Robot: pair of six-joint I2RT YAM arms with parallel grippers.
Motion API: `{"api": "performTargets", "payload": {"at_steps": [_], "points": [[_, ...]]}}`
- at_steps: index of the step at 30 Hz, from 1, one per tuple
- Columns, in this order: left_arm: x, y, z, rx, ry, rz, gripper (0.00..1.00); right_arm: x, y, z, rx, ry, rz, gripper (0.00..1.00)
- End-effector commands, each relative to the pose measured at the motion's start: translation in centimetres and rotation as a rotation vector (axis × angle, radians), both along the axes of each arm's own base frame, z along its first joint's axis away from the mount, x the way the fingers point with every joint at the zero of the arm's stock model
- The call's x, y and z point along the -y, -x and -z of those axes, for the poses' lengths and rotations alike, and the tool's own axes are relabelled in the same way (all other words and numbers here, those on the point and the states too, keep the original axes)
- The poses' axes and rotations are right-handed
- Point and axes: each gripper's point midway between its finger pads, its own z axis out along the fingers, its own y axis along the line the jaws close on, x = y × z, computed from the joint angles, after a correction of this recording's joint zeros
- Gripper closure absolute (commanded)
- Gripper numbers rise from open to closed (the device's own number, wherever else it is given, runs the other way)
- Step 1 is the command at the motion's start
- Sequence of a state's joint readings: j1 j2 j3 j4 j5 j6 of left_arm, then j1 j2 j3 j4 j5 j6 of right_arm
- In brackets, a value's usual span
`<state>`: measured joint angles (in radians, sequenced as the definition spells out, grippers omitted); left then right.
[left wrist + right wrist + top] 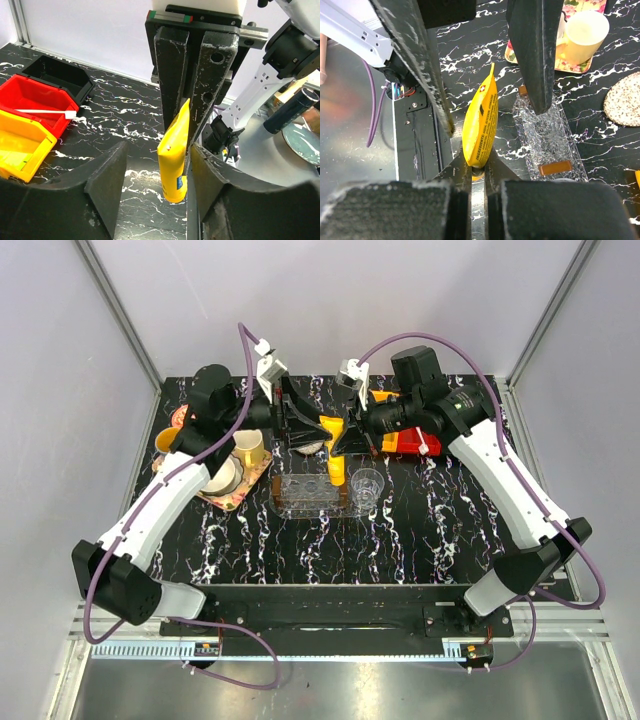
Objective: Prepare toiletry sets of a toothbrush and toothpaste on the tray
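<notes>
Aloft, toothpaste (480, 120) in right tool (478, 174), near tray (546, 134) edge.

High fixed view from near side, close wrist views facing each other, sharing the toothpaste (173, 160)

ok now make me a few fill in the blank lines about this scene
1. The right tool is shut on the ___ toothpaste.
2. The left tool is ___, its fingers on either side of the toothpaste.
3. The toothbrush lies across the ___ bin.
Missing words: yellow; open; red
</notes>
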<state>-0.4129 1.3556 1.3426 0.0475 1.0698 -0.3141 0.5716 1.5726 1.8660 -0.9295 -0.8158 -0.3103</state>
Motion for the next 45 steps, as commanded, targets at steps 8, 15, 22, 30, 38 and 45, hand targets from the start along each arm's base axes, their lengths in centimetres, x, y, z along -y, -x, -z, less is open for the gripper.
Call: {"api": "performTargets", "payload": {"at_steps": [8, 15, 22, 30, 38, 45], "points": [[1.0, 1.2, -1.7, 0.06, 0.033, 0.072, 0.54, -0.7, 0.7, -1.0, 0.011, -0.04, -0.049, 1.0], [0.9, 1.4, -1.8, 0.062, 0.038, 0.078, 0.7, -0.8, 0.8, -0.4, 0.001, -0.028, -0.053, 1.0], [0.8, 1.7, -1.9, 0.064, 0.039, 0.091, 0.91, -0.8, 0.7, 0.0, 0.001, -0.018, -0.053, 1.0], [0.4, 1.8, -1.5, 0.11, 0.016, 0.054, 1.0, -0.5, 0.6, 0.9, -0.015, 0.021, -0.038, 0.91], [-0.3, 0.2, -1.5, 0.127, 0.015, -0.091, 1.0, -0.4, 0.1, 0.9, -0.013, 0.031, -0.009, 0.81], [-0.9, -0.4, -2.4, 0.127, 0.043, -0.178, 1.0, -0.6, -0.5, 1.4, -0.022, 0.042, 0.013, 0.66]]}}
